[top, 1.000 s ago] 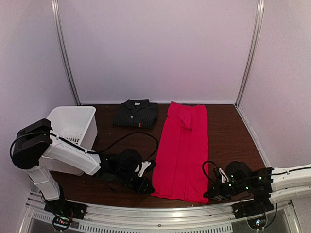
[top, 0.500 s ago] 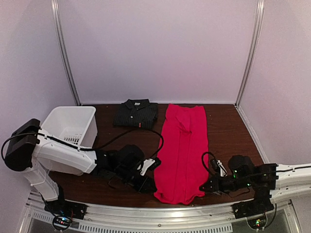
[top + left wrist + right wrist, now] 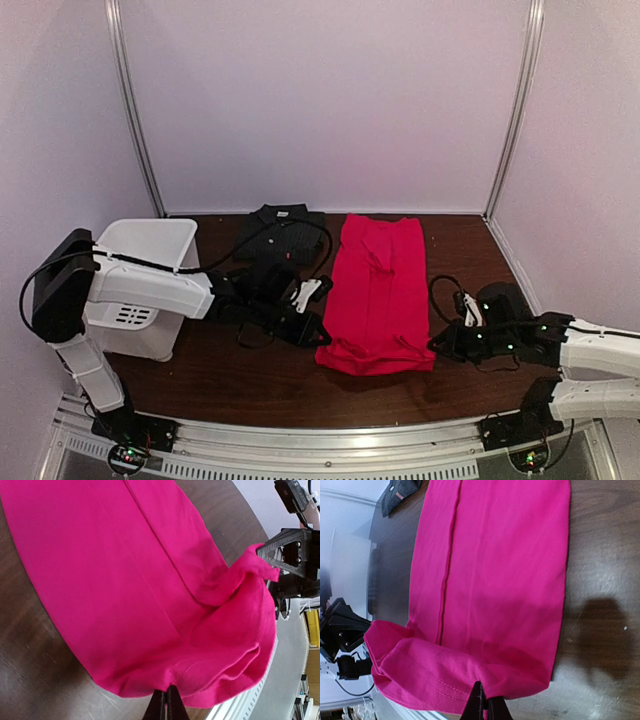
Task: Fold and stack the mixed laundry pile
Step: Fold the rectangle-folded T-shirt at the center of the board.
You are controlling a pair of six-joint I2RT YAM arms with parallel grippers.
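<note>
Red T-shirt [image 3: 380,290] hem pinched in left hand [image 3: 321,337] and right hand [image 3: 441,346]; white bin [image 3: 145,224] at table's left

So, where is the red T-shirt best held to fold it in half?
Grip the red T-shirt at its two near hem corners, left claw from the left, right claw from the right. It lies as a long narrow strip, so that short edge should carry over to the far end.
</note>
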